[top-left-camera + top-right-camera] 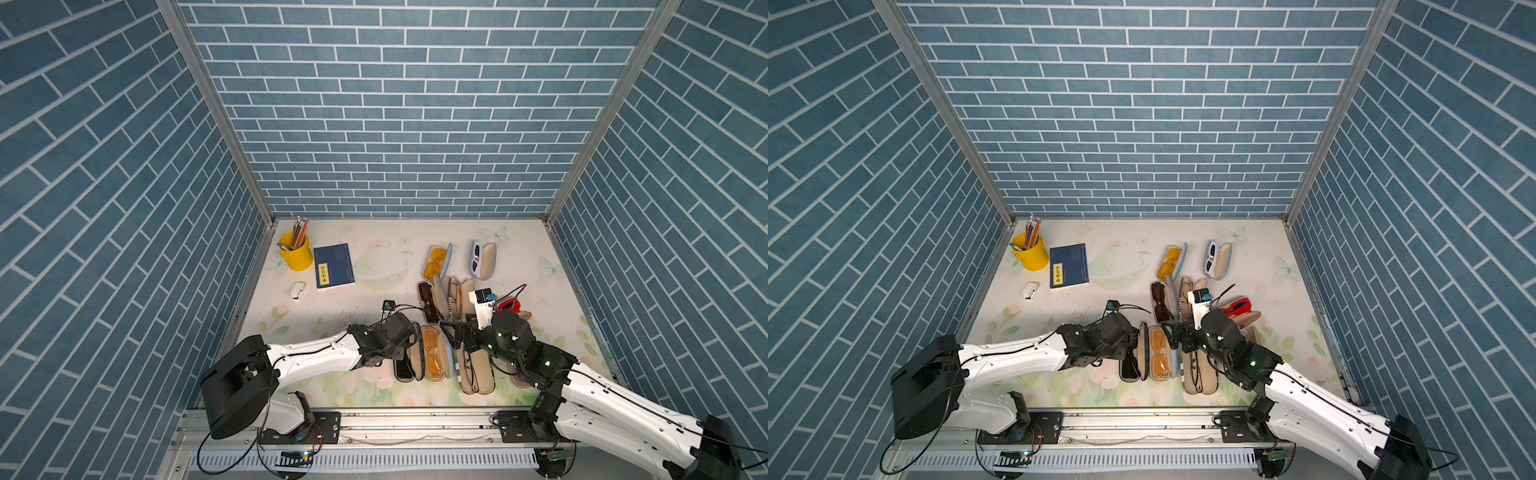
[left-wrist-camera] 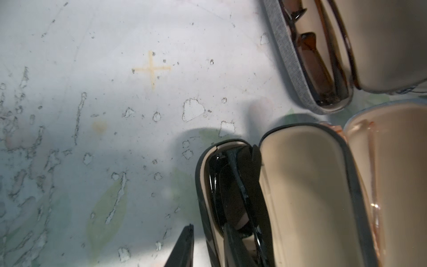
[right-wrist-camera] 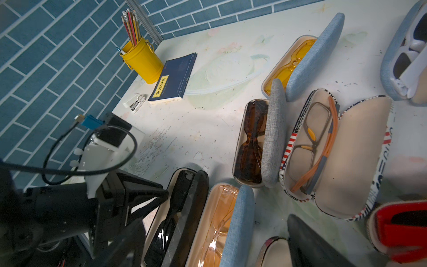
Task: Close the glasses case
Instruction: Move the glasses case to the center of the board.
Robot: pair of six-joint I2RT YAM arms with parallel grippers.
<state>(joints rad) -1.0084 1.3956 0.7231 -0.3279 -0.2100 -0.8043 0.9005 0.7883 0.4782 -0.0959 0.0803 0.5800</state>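
Two robot arms (image 1: pixel 316 355) at an open black glasses case (image 1: pixel 405 368)

Both arms reach in from the front edge of the tabletop (image 1: pixel 332 316). The left pincer (image 3: pixel 153 205) sits at the case's outer wall with its jaws narrowly apart; whether they pinch that wall cannot be told. The right pincer (image 1: pixel 451 334) hovers over the neighbouring cases, jaws wide, holding nothing.

The case lies near the middle of the front edge and holds black sunglasses (image 2: pixel 233 196). Its lid (image 2: pixel 300 196) is open.

It seems best to steady the base and push the lid's back over at mid-length, with the temples tucked in.

An orange-glasses case (image 1: pixel 434 357) lies just beside the lid's back, leaving little room. More open cases (image 1: pixel 428 301) crowd behind. A pencil pot (image 1: pixel 296 253) and a blue book (image 1: pixel 333 266) sit well apart from the cases, near the far left corner.
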